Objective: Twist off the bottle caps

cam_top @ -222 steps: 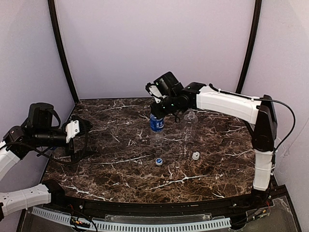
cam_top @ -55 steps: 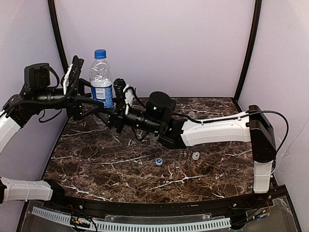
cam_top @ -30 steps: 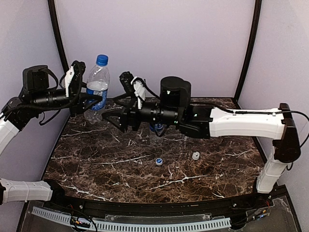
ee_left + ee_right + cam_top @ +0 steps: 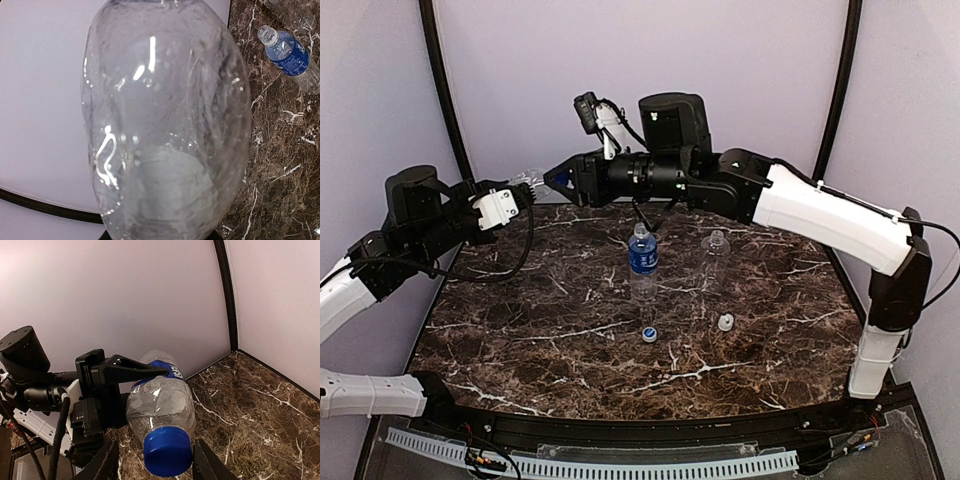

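Two down, one to go | white round plastic caps [image 4: 725,322] lie off on the dark marble table [image 4: 520,340] beside two open clear plastic bottles [image 4: 642,255] | left gripper [image 4: 523,186] clamps the third clear blue-labelled bottle [image 4: 160,400] mid-air | its dark blue round screw cap [image 4: 167,456] is still on | right gripper [image 4: 156,462] straddles it, jaws apart, not touching.

Up close, a clear crinkled plastic bottle [image 4: 165,120] fills most of the view and catches bright glints, with a pale wall [image 4: 40,100] and a black strip [image 4: 45,207] to its left and a dark brown, white-veined marble tabletop [image 4: 280,165] to its right, where a small uncapped clear bottle with a blue label [image 4: 292,57] sits well apart.
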Robot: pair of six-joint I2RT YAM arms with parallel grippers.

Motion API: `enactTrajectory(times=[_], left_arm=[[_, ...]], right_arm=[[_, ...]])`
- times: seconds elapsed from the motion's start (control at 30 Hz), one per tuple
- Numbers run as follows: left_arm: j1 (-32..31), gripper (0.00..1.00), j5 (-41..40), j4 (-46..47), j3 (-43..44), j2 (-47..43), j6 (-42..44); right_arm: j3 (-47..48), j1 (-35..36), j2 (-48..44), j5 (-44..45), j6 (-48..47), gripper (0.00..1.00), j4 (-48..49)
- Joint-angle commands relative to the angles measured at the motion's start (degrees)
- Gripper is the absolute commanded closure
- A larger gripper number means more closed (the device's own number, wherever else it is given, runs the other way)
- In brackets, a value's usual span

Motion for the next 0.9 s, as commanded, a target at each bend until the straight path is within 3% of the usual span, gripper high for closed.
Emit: enactTrajectory(times=[0.0,0.33,0.53,0.87], left_arm=[[-0.3,0.75,-0.7,2.2,-0.5,-1.0,0.8],[-0.4,0.75,-0.4,2.5,-0.4,-1.0,0.5],[-0.4,0.75,-0.1,2.6,-0.5,-1.0,0.5],[-0.4,0.75,0.3,2.5,-0.4,-0.9,0.5]], right_arm=[[1.5,-0.6,0.2,-1.8,0.6,0.55,2.2],[0.2,-1.3,0.7,-2.5,1.6,0.55,2.1],[0.7,-1.9,1.5,-2.7,1.4,0.64,2.2],[1.4,-2.5,2.2,-3.7,1.1,0.64,2.2]])
